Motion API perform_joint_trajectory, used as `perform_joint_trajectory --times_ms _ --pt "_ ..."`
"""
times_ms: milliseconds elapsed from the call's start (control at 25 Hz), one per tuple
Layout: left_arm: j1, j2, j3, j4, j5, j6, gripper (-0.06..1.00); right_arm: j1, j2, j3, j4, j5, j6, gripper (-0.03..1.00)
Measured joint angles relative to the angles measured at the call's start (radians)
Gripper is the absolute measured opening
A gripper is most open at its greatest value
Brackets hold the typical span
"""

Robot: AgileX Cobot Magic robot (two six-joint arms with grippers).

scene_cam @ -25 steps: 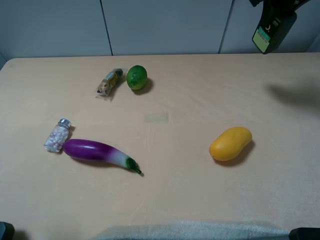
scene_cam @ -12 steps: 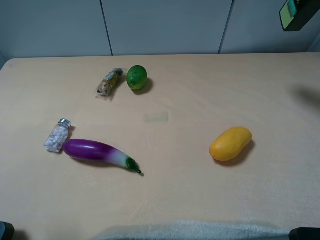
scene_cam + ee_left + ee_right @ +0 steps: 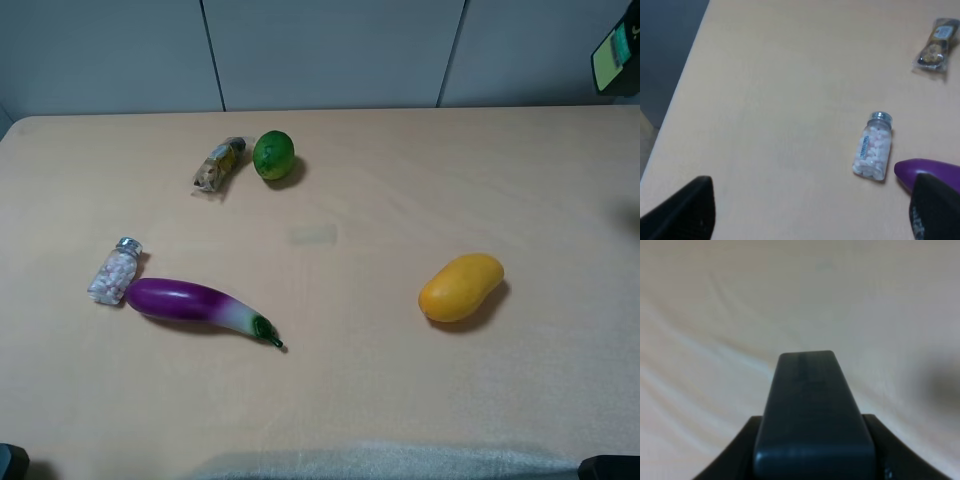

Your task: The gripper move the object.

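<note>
The bottle [image 3: 617,58] is up in the air at the far right, well above the table [image 3: 400,180] and half out of the overhead view; only a corner of its green label shows there. From the right wrist you see its dark body [image 3: 812,410] sticking out ahead of the right gripper [image 3: 812,467], whose fingers sit tight against either side of it, so it is clamped on the bottle.

What worries me is the height and the spot. The bottle looks smooth-sided and is gripped near one end, so a jolt could let it twist or slide out. That far right, a drop might land it at the table's edge or off it. I can't judge how firm the grip is.

Coming down, the mango [image 3: 461,287] is the nearest thing, near right; a careless descent could knock it rolling. A tilted set-down could tip the bottle over.

The lime [image 3: 273,154], eggplant [image 3: 200,303] and pill jar [image 3: 873,152] lie well away on the left. The left gripper [image 3: 810,215] hangs there spread wide, empty.
</note>
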State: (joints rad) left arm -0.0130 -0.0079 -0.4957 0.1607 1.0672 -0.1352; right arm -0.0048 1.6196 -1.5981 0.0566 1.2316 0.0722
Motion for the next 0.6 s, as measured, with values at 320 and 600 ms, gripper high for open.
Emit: perform_joint_trajectory --times_ms 320,600 --pt "0.000 0.000 0.000 0.000 0.000 0.000 0.85 0.000 -0.064 0.187 0.003 -0.002 0.000 0.30" --pt "0.000 0.000 0.000 0.000 0.000 0.000 0.85 0.000 -0.065 0.317 0.001 -0.004 -0.026 0.30"
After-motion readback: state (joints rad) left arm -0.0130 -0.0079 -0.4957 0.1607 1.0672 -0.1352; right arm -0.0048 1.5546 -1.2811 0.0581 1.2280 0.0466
